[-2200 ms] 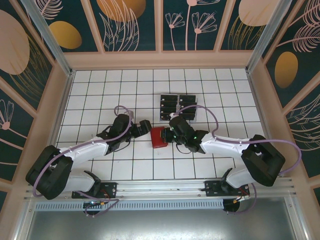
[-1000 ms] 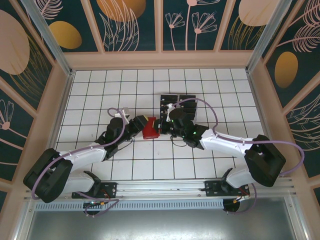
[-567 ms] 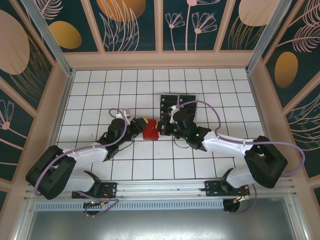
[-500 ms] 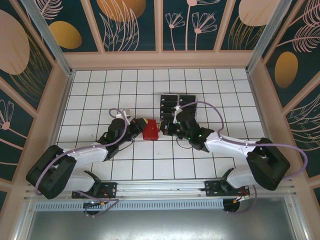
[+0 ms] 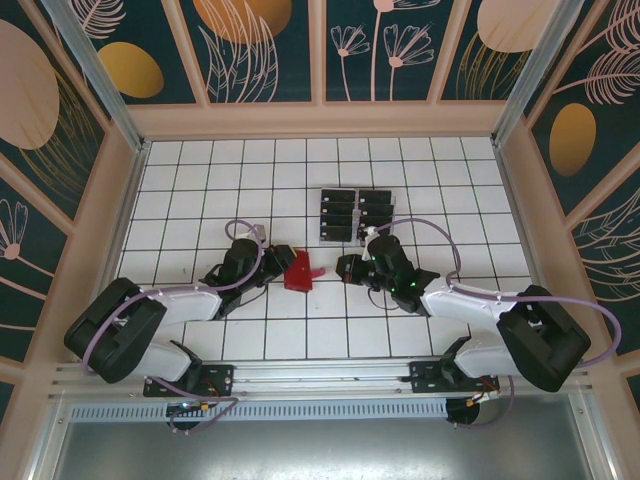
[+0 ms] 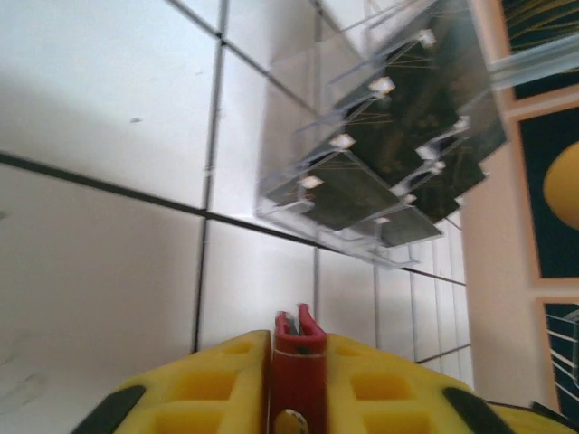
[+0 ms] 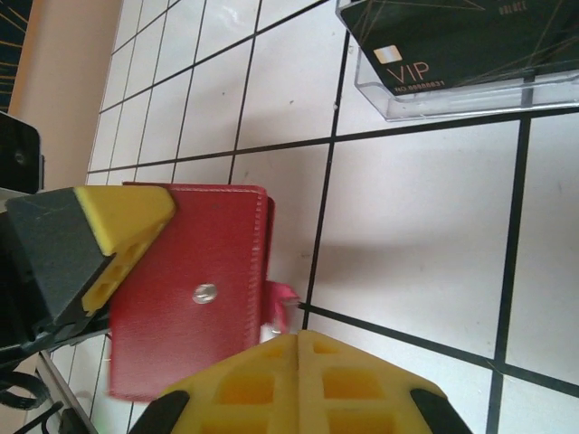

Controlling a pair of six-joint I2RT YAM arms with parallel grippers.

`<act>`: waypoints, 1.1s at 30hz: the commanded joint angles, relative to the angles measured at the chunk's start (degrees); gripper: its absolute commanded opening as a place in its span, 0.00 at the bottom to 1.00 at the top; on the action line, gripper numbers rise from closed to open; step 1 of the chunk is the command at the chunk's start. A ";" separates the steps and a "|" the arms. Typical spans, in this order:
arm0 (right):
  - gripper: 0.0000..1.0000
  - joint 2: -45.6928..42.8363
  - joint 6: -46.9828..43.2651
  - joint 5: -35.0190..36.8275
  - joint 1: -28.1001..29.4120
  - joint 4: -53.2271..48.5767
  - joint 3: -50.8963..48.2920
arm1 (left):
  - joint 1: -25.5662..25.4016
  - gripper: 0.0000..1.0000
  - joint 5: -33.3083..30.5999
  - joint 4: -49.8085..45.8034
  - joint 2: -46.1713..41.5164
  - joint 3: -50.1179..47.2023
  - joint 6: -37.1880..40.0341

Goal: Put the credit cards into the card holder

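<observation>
Your left gripper (image 6: 298, 348) is clamped on one edge of the small red square folding wallet (image 7: 185, 298). The wallet sits between the two arms, near the clear plastic slotted tray (image 7: 452, 95) that holds the thin black rectangular cards (image 7: 452, 36). As far as you can see, no card is in the wallet yet. Your right gripper (image 7: 301, 348) has its fingers pressed fully together on nothing, just short of the wallet's red tab clasp (image 7: 279, 303), and the tab is neither pinched nor lying against the tips. The main risk is in gripping it: if the tab is only brushed, a pull will slip off it and the wallet will not open. If it is caught, a hard pull could twist the wallet out of the left grip, which looks to bite only near a corner. The two grippers are also very near each other and could knock together, and the right arm's purple cable (image 5: 430, 225) loops close by the tray and might nudge it. All of this is on a white tiled bench (image 5: 200, 180) with black grid lines, enclosed by pale framing and dark teal wall panels (image 5: 400, 50) with gold ovals and pink plant outlines.
</observation>
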 commanded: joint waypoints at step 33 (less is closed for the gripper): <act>0.71 24.78 -8.96 21.72 13.95 -23.29 27.04 | -0.04 0.98 -23.70 -33.09 -14.10 3.85 1.28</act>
